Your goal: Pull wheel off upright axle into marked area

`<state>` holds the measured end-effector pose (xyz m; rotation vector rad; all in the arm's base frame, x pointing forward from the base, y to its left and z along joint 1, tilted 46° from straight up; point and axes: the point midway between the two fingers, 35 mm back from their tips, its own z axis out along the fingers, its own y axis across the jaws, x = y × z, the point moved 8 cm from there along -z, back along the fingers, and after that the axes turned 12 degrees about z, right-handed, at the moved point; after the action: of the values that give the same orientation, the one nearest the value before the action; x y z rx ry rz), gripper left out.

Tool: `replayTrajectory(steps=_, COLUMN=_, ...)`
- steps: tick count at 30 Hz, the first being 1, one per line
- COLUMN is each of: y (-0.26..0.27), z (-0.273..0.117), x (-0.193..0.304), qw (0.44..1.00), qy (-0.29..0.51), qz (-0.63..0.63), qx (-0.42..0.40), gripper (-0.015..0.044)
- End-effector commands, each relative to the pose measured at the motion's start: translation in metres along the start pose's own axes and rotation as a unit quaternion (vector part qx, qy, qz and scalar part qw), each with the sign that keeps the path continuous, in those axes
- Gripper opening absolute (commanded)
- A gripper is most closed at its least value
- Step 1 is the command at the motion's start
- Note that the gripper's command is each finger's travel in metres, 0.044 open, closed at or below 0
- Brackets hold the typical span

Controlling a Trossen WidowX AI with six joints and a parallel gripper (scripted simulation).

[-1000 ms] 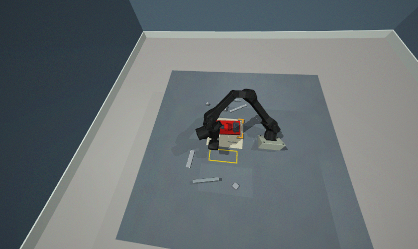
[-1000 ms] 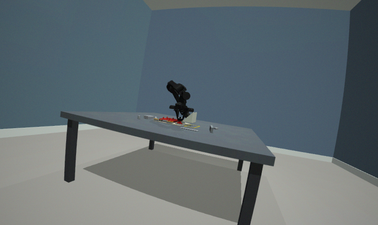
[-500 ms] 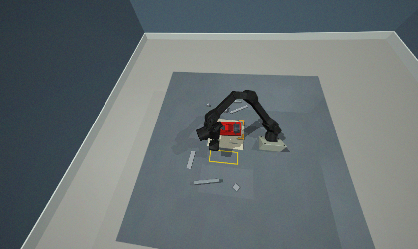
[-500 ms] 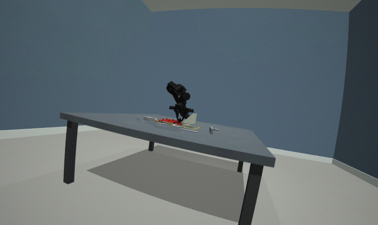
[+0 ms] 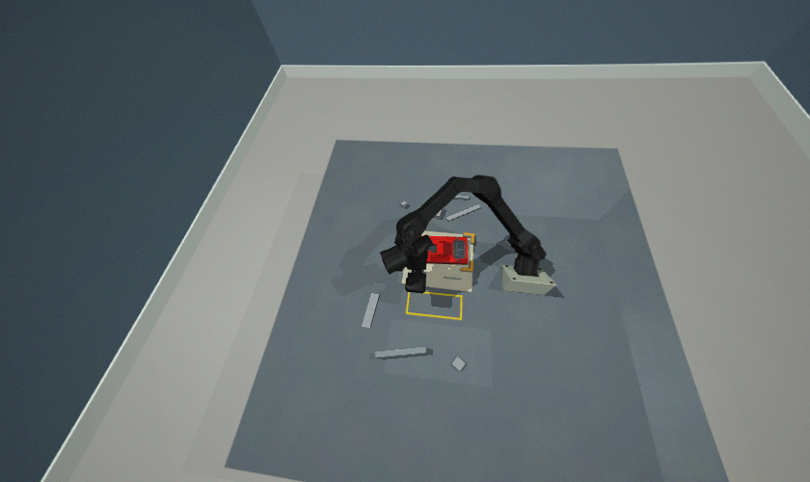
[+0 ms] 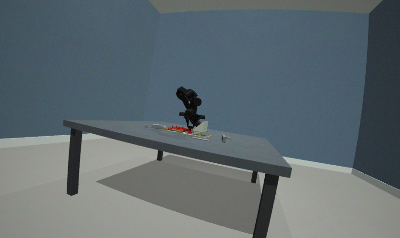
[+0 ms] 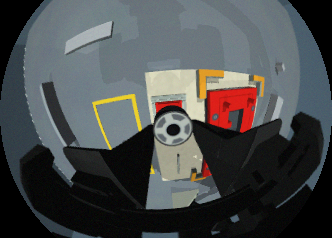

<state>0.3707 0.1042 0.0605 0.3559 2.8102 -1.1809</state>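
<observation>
My gripper (image 6: 190, 127) (image 7: 171, 125) is shut on the grey spoked wheel (image 7: 173, 140), which sits between the black fingertips in the wrist view with its dark centre hole facing the camera. A small red part (image 7: 163, 106) shows just behind the wheel, on the cream board (image 5: 435, 282) (image 7: 161, 80). The axle is hidden by the wheel and fingers, so I cannot tell whether it is inside the wheel. The yellow outlined marked area (image 5: 434, 316) (image 7: 114, 98) lies beside the board, and the gripper is outside it. The wheel is hidden in the top and exterior views.
A red block (image 5: 453, 258) (image 7: 217, 104) and orange brackets (image 5: 468, 268) (image 7: 202, 85) stand on the board. Grey bars (image 5: 370, 309) (image 5: 400, 353) (image 5: 463, 212) and a small grey block (image 5: 458, 363) lie around it. The arm's pale base (image 5: 523, 287) is to the right.
</observation>
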Motion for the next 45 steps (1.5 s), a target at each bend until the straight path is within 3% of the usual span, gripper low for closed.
replayTrajectory(steps=1, y=0.001, z=-0.003, x=0.0, qw=1.0, qy=-0.001, qz=0.001, qx=-0.003, gripper=0.0)
replayTrajectory(steps=45, y=0.001, z=-0.018, x=0.0, qw=1.0, qy=-0.002, qz=0.001, qx=-0.003, gripper=0.0)
